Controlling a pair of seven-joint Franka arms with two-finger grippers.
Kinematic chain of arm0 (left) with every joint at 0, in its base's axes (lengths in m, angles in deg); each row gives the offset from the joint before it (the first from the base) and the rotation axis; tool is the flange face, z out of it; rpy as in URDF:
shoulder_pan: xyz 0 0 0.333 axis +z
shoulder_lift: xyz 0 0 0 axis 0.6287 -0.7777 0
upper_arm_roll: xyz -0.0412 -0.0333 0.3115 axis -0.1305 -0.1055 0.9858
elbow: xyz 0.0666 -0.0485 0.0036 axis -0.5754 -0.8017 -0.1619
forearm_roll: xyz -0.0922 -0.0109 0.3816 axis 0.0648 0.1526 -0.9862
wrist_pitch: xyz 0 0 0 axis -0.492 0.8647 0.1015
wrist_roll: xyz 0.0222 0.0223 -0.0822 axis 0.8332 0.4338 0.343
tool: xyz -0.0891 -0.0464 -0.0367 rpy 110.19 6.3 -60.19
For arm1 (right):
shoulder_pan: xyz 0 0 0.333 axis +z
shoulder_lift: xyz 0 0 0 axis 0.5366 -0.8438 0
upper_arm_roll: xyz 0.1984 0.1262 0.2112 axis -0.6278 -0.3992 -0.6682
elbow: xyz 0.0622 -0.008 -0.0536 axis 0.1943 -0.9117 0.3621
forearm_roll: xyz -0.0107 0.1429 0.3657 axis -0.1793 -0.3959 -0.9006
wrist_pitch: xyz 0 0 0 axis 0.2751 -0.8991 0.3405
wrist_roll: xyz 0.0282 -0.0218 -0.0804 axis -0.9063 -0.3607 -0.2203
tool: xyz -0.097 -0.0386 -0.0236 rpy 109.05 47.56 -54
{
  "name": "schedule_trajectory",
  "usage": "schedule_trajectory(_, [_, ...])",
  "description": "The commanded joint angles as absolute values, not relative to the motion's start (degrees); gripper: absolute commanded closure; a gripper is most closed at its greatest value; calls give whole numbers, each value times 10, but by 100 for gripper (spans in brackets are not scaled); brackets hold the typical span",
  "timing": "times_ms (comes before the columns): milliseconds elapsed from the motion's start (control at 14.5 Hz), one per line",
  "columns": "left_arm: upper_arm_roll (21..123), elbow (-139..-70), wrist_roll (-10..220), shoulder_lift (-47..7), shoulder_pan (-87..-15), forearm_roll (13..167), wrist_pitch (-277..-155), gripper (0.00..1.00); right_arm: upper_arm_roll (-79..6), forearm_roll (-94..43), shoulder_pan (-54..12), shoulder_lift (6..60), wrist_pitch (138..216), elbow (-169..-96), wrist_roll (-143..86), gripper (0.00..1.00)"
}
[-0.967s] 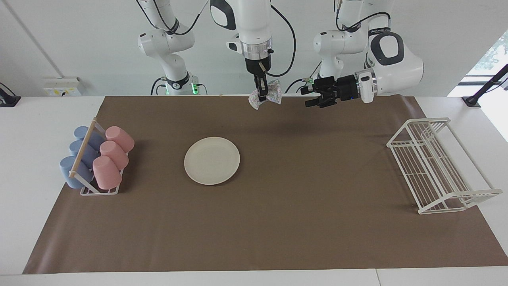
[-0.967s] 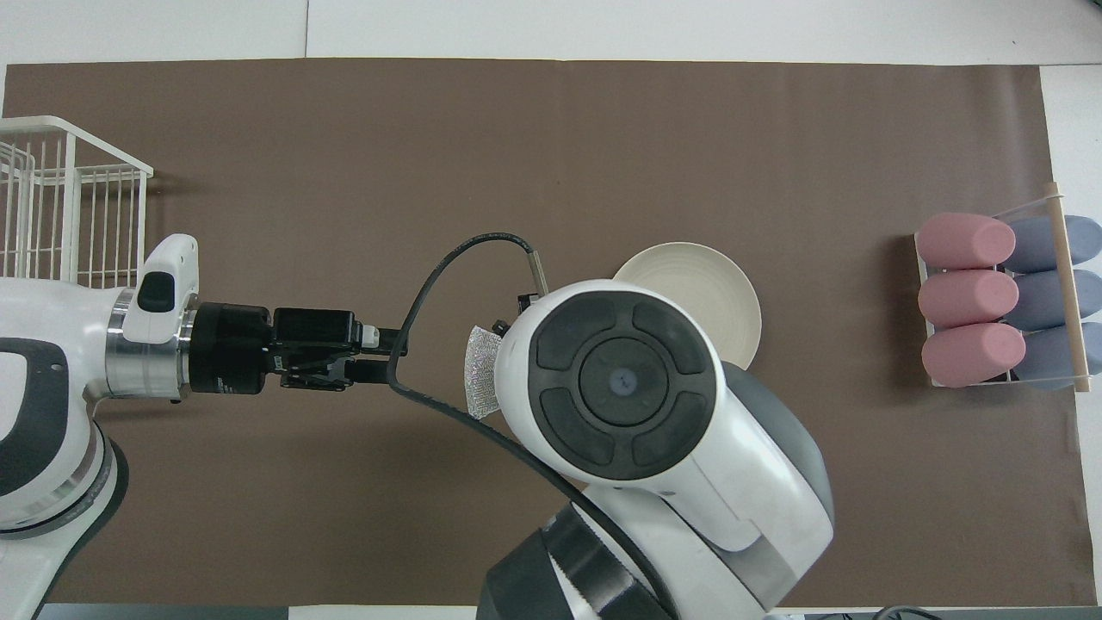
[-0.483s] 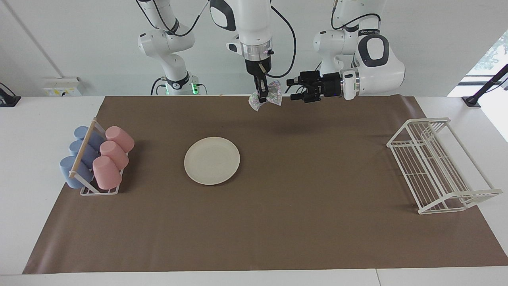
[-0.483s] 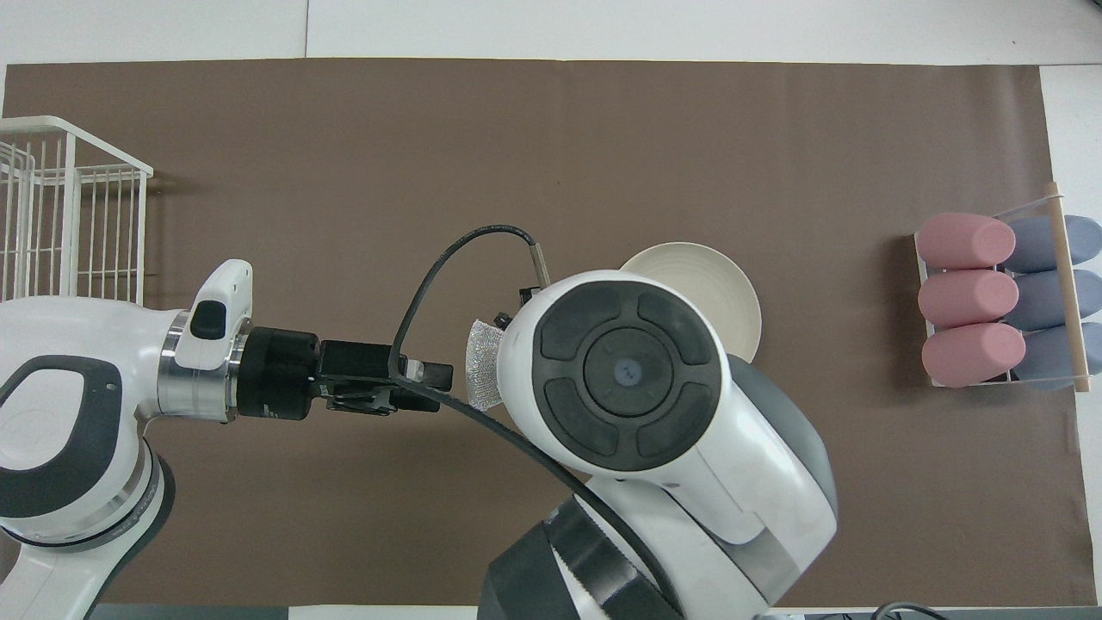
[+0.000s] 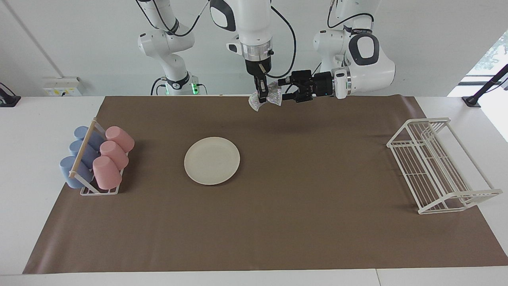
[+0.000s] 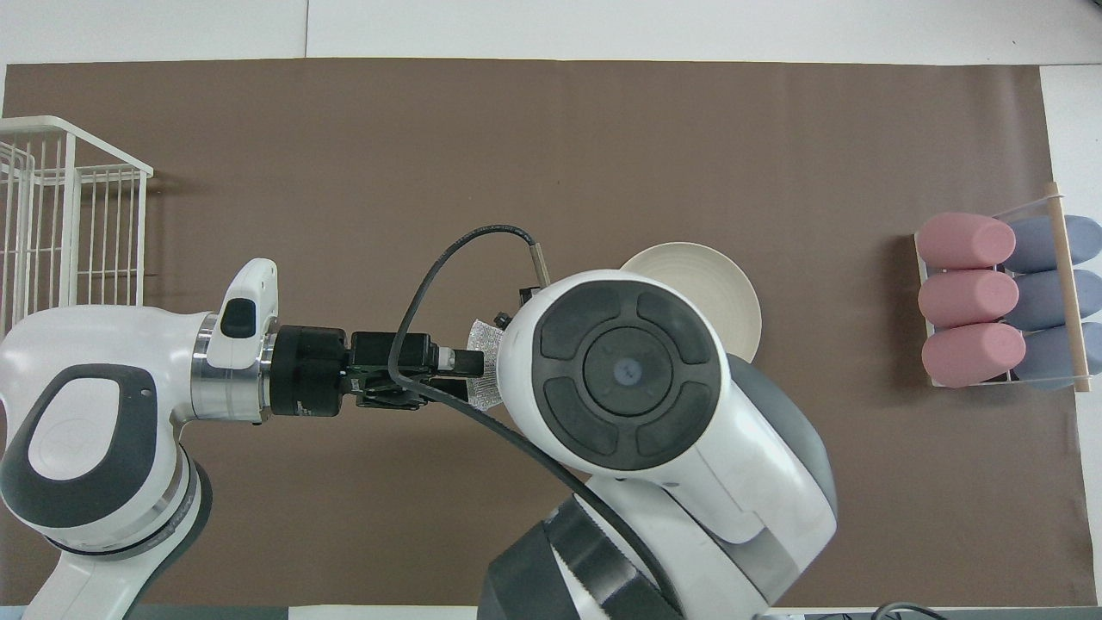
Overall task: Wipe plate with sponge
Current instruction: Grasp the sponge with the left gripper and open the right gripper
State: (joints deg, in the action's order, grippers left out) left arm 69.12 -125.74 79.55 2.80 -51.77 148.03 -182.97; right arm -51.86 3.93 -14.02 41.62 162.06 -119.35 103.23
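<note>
Sponge (image 5: 270,94) hangs clamped in my right claw (image 5: 261,97), up over the counter's (image 5: 47,238) robot-side edge. My left claw (image 5: 284,90), fingers apart, sits right beside it, tips at the sponge. Below, the plate (image 5: 212,160) lies on the brown mat (image 5: 301,198).

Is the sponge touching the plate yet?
No, the right gripper holds the sponge up in the air, clear of the plate.
</note>
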Motion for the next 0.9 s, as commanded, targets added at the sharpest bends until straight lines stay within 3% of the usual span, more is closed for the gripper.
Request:
schedule_trajectory(0, [699,-1261,818,31,-545,1495,-1860,4,-523,51,-143,409,1614,-1182,1041,100])
schedule_trajectory(69, [699,-1261,819,31,-549,1495,-1867,17,-523,51,-143,409,1614,-1182,1041,100])
schedule_trajectory(138, [699,-1260,825,31,-549,1495,-1869,38,-523,51,-143,409,1614,-1182,1041,100])
schedule_trajectory(276, [699,-1260,838,30,-549,1495,-1872,87,-523,51,-143,409,1614,-1182,1041,100])
schedule_trajectory(345, [699,-1260,842,30,-550,1495,-1872,100,-523,51,-143,409,1614,-1182,1041,100])
schedule_trajectory(829, [701,-1244,884,22,-549,1495,-1872,100,-523,51,-147,409,1614,-1182,1040,100])
